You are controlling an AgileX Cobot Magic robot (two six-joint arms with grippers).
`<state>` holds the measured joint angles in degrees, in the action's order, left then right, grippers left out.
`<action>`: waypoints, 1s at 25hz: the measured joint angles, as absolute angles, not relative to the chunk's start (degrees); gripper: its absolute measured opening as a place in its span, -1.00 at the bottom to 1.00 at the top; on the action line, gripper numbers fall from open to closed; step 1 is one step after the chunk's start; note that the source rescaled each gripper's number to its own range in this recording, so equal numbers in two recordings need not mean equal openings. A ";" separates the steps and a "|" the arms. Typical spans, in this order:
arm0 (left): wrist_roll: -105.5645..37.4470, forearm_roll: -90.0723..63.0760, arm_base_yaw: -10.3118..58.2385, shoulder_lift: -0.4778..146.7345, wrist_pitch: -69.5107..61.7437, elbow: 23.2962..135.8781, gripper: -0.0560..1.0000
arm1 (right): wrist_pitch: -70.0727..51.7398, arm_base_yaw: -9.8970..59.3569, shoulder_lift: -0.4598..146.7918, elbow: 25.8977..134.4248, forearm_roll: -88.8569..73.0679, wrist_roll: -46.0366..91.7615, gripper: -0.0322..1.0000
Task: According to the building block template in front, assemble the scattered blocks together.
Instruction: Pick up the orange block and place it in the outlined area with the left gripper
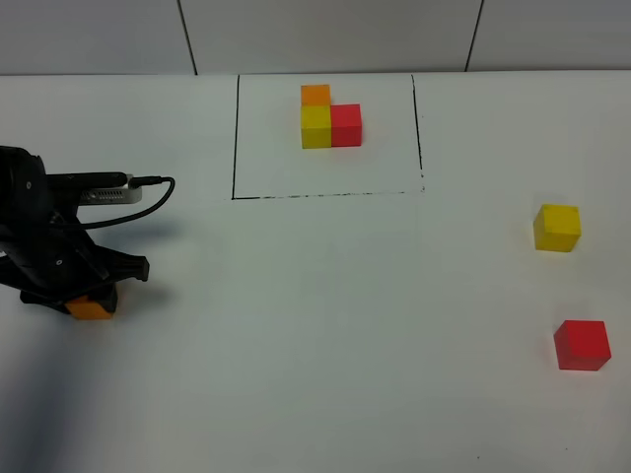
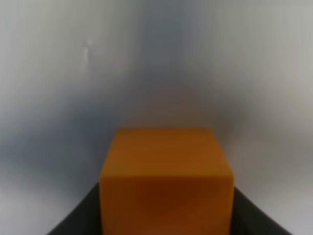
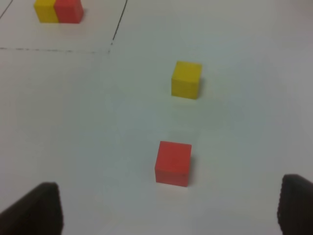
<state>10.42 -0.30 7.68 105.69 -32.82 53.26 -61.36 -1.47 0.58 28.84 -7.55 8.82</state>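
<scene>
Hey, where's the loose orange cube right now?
In the exterior high view the orange cube sits at the far left of the table, held in the left gripper, far from the yellow cube and red cube on the right.

The white worktop bears a black outline framing the template trio. The orange cube sits between the left fingers; the red cube lies ahead of the right fingers, the yellow cube farther beyond.

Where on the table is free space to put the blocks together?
The wide middle is bare, between the black outline, the left gripper with the orange cube, and the yellow cube and red cube. Crowded only around the template.
</scene>
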 joint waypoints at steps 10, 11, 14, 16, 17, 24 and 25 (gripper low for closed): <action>3.15 -0.30 7.68 105.69 -42.61 60.02 -0.88 | -61.36 -1.47 0.58 28.84 -7.55 8.77 0.57; 1.63 -0.30 7.68 105.69 -44.25 61.31 -0.88 | -61.36 -1.47 0.58 28.84 -7.55 8.77 0.57; -3.29 -0.63 8.65 105.69 -46.84 64.54 -0.88 | -61.36 -1.47 0.58 28.84 -7.55 8.77 0.57; -8.16 -0.88 10.15 105.69 -47.83 66.09 -0.88 | -61.36 -1.47 0.58 28.84 -7.55 8.77 0.57; -10.56 -0.93 11.17 105.70 -48.21 66.88 -0.88 | -61.36 -1.47 0.58 28.84 -7.55 8.77 0.56; -19.52 -0.51 18.63 109.03 -53.24 76.98 -0.88 | -61.36 -1.47 0.58 28.84 -7.55 8.71 0.55; -20.24 0.00 19.70 110.10 -54.63 78.74 -0.88 | -61.36 -1.47 0.58 28.84 -7.55 8.71 0.54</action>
